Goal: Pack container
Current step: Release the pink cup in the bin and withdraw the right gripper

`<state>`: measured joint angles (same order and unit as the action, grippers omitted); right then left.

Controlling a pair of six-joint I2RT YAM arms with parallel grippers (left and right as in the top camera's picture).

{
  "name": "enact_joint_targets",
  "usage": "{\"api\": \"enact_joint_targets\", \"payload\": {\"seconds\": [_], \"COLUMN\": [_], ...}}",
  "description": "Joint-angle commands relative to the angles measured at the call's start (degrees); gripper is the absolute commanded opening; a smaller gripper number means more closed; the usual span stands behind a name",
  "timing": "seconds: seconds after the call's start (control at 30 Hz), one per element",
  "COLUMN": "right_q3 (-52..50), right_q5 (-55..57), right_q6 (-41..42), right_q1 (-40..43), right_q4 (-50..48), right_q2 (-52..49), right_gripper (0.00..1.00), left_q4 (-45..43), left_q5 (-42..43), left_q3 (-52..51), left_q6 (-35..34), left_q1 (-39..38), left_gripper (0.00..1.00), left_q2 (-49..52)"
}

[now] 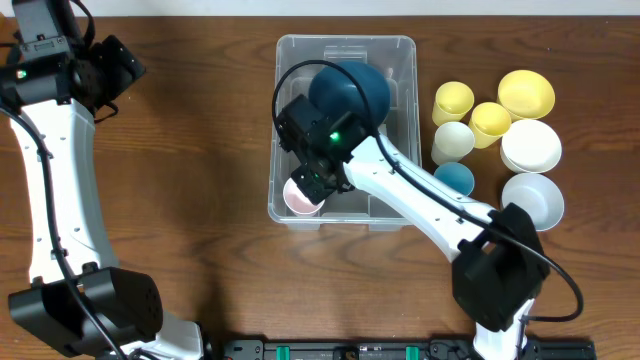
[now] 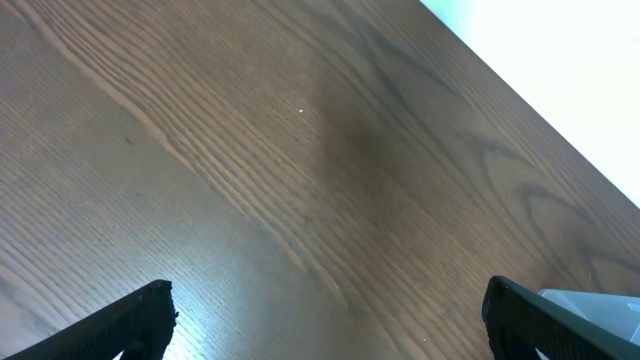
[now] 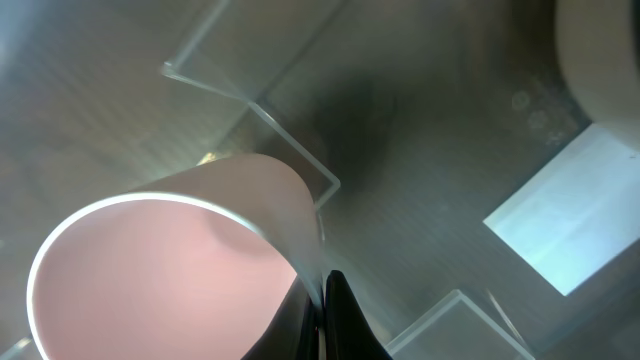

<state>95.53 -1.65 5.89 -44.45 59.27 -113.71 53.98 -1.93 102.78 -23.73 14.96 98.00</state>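
Note:
The clear container (image 1: 345, 40) stands at the table's middle, with a dark blue bowl (image 1: 355, 85) in its far half. A pink cup (image 1: 302, 198) sits in its near left corner. My right gripper (image 1: 312, 180) is down inside the container, shut on that cup's rim. In the right wrist view the pink cup (image 3: 150, 270) fills the lower left, the gripper (image 3: 322, 310) pinches its wall, and the white label (image 3: 560, 225) shows on the floor. My left gripper (image 1: 125, 65) hangs open at the far left, over bare wood (image 2: 325, 320).
To the right of the container stand two yellow cups (image 1: 453, 101) (image 1: 490, 122), a yellow bowl (image 1: 526, 93), a pale cup (image 1: 453, 141), a blue cup (image 1: 454, 179) and two white bowls (image 1: 531, 145) (image 1: 533, 197). The right arm reaches across the container's near right corner.

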Motion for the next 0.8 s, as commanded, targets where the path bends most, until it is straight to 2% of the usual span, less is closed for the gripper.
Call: {"api": "enact_joint_targets", "payload": {"seconds": [0.0,0.23,0.37,0.4,0.5,0.77], "right_q3": [1.1,1.1,1.1,1.2,1.7,5.4], "right_q5": [0.2,0.2,0.2,0.2,0.2,0.2], "right_q6": [0.9,0.9,0.4,0.2,0.2,0.3], "right_q1": [-0.5,-0.5,-0.5,-0.4,0.2,4.3], "right_q4": [0.1,-0.2,-0.5,-0.6,-0.7,1.5], "right_q2": [-1.7,-2.3,-2.2,-2.0,-1.1,7.5], "right_gripper": [0.01,0.22,0.28,0.34,0.42,0.59], "left_q4": [0.2,0.2,0.2,0.2,0.2,0.2], "left_q5": [-0.7,-0.7,-0.7,-0.7,-0.7,-0.7], "left_q3": [0.6,0.6,0.6,0.6,0.6,0.6], "left_q6": [0.6,0.6,0.6,0.6,0.6,0.6], "left_q1": [0.2,0.2,0.2,0.2,0.2,0.2], "left_gripper": [0.98,0.98,0.98,0.98,0.98,0.98], "left_q2": [0.1,0.1,0.1,0.1,0.1,0.1]}}
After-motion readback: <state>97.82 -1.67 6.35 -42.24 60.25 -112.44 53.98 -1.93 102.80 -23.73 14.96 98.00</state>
